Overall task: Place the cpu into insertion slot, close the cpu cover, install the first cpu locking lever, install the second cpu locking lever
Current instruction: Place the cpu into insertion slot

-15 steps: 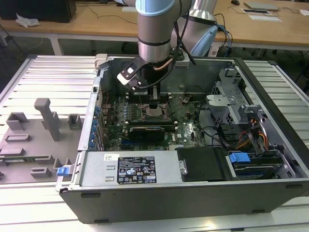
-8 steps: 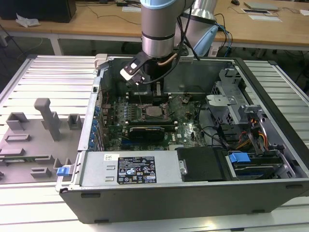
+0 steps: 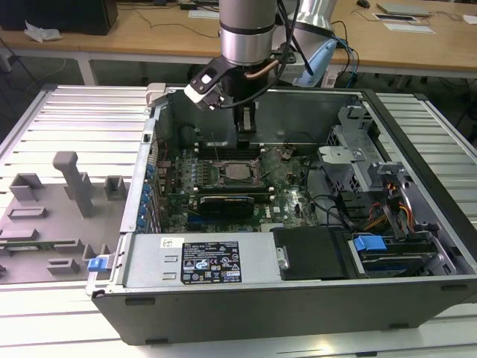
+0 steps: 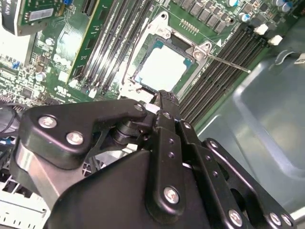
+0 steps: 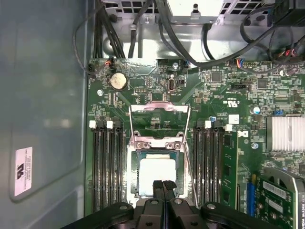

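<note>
The cpu lies silver face up in the insertion slot on the green board, and shows too in the second wrist view, cpu. My gripper hangs just above the cpu's near edge, fingers pressed together with nothing between them. The cpu cover seems to stand raised at the slot's far edge, board showing through its window. A thin lever wire sticks out unlatched over the memory slots. In the exterior view my gripper hovers over the cpu inside the open case.
Black memory slots flank the socket on both sides. A heatsink and an add-in card sit to one side, cables beyond. The case wall is close. Drive cage and power supply fill the case's front.
</note>
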### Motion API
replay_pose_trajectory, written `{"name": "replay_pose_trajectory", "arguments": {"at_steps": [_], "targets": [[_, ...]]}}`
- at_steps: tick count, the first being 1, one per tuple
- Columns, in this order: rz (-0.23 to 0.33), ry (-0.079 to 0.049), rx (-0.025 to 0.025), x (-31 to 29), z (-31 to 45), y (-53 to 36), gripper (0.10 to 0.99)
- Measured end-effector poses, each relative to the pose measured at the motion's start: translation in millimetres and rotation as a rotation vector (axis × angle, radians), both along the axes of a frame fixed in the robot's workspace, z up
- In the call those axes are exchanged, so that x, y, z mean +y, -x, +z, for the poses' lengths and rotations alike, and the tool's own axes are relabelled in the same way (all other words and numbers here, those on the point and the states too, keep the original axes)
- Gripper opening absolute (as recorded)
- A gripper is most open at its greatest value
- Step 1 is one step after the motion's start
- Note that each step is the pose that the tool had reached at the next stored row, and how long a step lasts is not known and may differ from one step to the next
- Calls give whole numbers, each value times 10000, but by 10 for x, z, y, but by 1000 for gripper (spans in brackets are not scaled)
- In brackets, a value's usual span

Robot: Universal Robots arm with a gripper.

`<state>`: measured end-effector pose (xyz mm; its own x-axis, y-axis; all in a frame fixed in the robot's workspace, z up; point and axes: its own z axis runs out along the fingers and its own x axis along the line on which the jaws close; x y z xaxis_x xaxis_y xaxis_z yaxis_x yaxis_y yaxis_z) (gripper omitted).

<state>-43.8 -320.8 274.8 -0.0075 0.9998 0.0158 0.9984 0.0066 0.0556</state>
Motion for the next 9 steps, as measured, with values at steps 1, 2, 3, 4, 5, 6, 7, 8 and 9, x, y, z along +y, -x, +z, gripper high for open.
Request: {"name": "replay_pose_trajectory", "arguments": {"at_steps": [1,2,3,4,5,6,7,8,9], "targets": [[0,-2,-1,0,0,0,106],[0,-2,-1,0,0,0,106],[0,-1,-1,0,0,0,106],[0,0,0,0,0,0,106],[0,0,0,0,1,0,106],[0,0,0,0,1,0,106],[-1,0,0,0,1,0,106],[-1,0,1,0,1,0,106],[-1,0,0,0,1,0,106]]}}
